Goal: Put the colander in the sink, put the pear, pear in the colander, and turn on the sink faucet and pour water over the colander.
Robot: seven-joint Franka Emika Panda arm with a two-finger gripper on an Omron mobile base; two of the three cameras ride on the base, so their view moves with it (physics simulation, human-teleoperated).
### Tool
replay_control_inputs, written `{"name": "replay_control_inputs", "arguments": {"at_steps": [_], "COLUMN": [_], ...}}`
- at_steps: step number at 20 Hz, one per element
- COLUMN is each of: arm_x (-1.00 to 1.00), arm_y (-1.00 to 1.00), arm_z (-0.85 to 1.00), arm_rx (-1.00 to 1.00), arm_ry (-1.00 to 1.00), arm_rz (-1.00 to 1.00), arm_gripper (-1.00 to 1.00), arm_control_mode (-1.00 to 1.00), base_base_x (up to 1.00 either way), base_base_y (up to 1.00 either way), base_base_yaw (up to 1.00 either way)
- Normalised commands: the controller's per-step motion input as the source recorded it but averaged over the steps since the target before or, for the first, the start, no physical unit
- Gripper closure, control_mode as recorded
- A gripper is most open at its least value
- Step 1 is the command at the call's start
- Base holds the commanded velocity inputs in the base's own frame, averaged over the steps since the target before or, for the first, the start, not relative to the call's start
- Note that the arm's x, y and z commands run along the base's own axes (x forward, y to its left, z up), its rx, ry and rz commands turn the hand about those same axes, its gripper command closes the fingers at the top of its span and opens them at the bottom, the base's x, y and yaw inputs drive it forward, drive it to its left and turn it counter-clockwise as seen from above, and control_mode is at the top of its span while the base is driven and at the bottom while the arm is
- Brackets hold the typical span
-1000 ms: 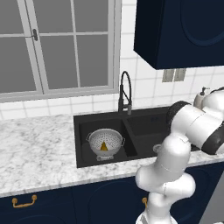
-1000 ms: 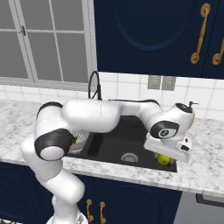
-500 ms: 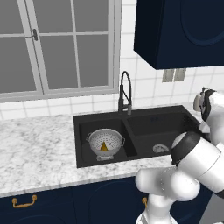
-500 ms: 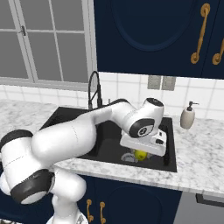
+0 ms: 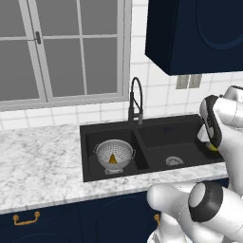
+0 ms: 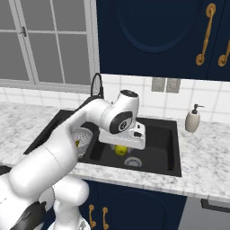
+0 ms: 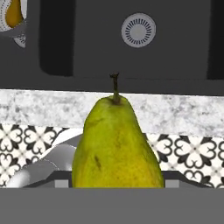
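Note:
My gripper (image 6: 120, 147) is shut on the yellow-green pear (image 6: 120, 151), which hangs over the left part of the sink's (image 6: 176, 148) right basin. The hand view has this pear (image 7: 116, 144) stem up, close in front, hiding the fingertips. It peeks out as a yellow spot (image 5: 212, 147) behind the arm. The silver colander (image 5: 114, 153) sits in the left basin with the brownish-orange pear (image 5: 112, 159) inside. The colander (image 7: 9, 22) and that pear (image 7: 13, 11) also appear in the hand view's top left corner. The black gooseneck faucet (image 5: 136, 100) stands behind the divider; no water runs.
A beige soap dispenser (image 6: 192, 120) stands on the marble counter (image 5: 42, 161) right of the sink. The round silver drain (image 7: 138, 29) lies in the right basin. The white arm crosses in front of the colander (image 6: 83, 136). Dark cabinets hang above; a window lies behind.
The arm has swung left across the right basin, carrying the yellow-green pear from the basin's right end toward the divider. Colander and orange pear have not moved.

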Motion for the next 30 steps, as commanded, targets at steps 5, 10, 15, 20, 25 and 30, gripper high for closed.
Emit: {"name": "replay_control_inputs", "arguments": {"at_steps": [5,10,15,20,25,30], "arm_x": [-0.02,0.00,0.00,0.02,0.25,0.57], "arm_y": [0.88,0.86,0.83,0.86,0.91,0.68], "arm_z": [0.28,0.24,0.24,0.03,0.00,0.00], "arm_rx": [0.00,0.00,0.00,-0.01,-0.02,0.00], "arm_ry": [0.00,0.00,0.00,0.00,-0.02,-0.07], "arm_rz": [0.08,0.07,0.06,0.04,0.00,0.00], "arm_gripper": [1.00,1.00,1.00,1.00,1.00,1.00], "arm_control_mode": [-1.00,-1.00,-1.00,-1.00,-1.00,-1.00], "base_base_x": [0.00,0.00,0.00,0.00,0.00,0.00], "base_base_y": [0.00,0.00,0.00,0.00,0.00,0.00], "base_base_yaw": [0.00,0.00,0.00,0.00,0.00,0.00]}}
